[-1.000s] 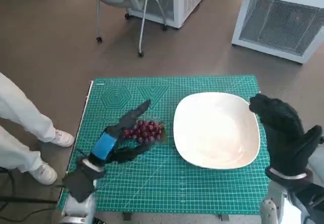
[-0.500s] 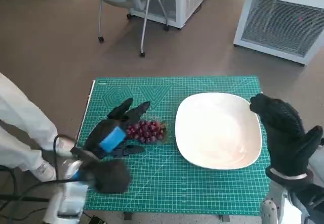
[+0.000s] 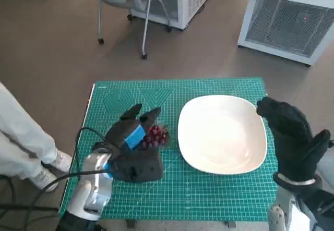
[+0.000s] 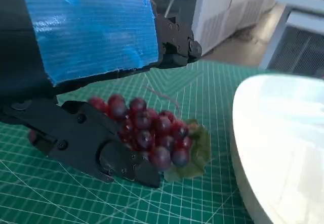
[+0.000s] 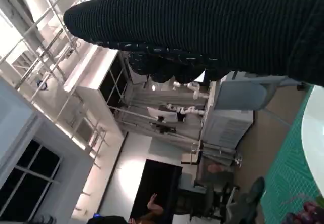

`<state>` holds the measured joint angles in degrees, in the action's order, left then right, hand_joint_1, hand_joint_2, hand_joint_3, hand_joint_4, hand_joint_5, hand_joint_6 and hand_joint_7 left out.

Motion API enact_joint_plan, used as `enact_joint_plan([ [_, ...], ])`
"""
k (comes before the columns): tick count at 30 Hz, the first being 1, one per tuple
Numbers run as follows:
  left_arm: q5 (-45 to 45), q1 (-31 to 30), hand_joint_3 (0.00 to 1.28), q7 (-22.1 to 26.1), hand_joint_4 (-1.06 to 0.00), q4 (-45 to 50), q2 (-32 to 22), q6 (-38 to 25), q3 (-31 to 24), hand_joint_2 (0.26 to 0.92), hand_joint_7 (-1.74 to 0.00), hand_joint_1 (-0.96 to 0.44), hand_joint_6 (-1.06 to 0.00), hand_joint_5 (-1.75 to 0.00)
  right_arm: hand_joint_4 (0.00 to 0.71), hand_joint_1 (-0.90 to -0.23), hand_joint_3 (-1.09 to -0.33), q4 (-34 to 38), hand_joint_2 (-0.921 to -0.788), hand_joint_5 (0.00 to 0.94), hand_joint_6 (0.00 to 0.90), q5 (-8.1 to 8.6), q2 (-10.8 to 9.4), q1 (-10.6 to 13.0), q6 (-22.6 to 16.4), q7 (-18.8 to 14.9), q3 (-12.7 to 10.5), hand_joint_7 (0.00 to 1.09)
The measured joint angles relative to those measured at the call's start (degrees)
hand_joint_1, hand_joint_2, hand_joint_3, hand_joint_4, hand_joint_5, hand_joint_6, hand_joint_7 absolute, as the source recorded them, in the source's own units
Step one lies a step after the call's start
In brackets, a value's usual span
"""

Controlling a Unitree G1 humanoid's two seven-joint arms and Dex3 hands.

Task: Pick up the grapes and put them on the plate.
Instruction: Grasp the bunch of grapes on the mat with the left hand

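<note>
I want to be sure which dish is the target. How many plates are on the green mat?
1. The single white plate lies on the right half of the green mat, with the grapes just left of it and the right hand at its right edge. None seems hidden.

Path to plate: a narrow strip of green mat (image 3: 172,153) separates the grapes (image 3: 155,136) from the white plate (image 3: 222,135), nothing standing between them.
Over the grapes: the left hand (image 3: 131,133) covers the bunch, fingers (image 4: 96,145) on both sides of it.
Plate's right edge: the gloved right hand (image 3: 292,137) stands upright beside the rim, fingers together, thumb apart.
Mat front: open green surface below the plate.
Beyond the table: a chair (image 3: 125,1) and white cabinets (image 3: 292,17), well apart.
Left side: a person's legs (image 3: 23,137) near the table edge.
</note>
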<state>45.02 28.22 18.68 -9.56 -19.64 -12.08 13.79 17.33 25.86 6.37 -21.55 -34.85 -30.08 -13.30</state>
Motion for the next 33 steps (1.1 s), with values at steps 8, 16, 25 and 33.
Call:
enact_joint_plan([
  [8, -0.8, 5.5, 0.01, -0.9, 0.00, -10.4, 0.6, -0.7, 2.6, 0.732, 0.00, -0.30, -0.20, 0.00, 0.482, -0.420, -0.582, -0.7, -0.921, 0.382, 0.209, 0.83, 0.1, 0.1, 0.6, -0.1, 0.0, 0.86],
  [16, -2.0, 11.5, 0.01, -2.4, 0.00, -22.9, 2.7, -1.0, 5.0, 0.740, 0.00, -0.32, -0.19, 0.00, 0.480, -0.419, -0.583, -0.8, -0.921, 0.385, 0.209, 0.87, 0.1, 0.3, 0.6, -0.2, 0.0, 0.86],
  [25, -3.2, 18.4, 0.01, -4.6, 0.00, -36.4, 5.4, -0.9, 7.4, 0.749, 0.00, -0.32, -0.18, 0.00, 0.477, -0.417, -0.589, -0.9, -0.921, 0.389, 0.214, 0.86, 0.2, 0.5, 0.5, -0.6, 0.0, 0.86],
  [33, -4.7, 23.6, 0.01, -7.7, -0.05, -47.7, 6.9, 1.6, 8.8, 0.766, -0.02, -0.27, -0.22, -0.02, 0.470, -0.416, -0.599, -0.9, -0.921, 0.392, 0.212, 0.86, 0.2, 1.0, 0.2, -0.8, 0.0, 0.87],
])
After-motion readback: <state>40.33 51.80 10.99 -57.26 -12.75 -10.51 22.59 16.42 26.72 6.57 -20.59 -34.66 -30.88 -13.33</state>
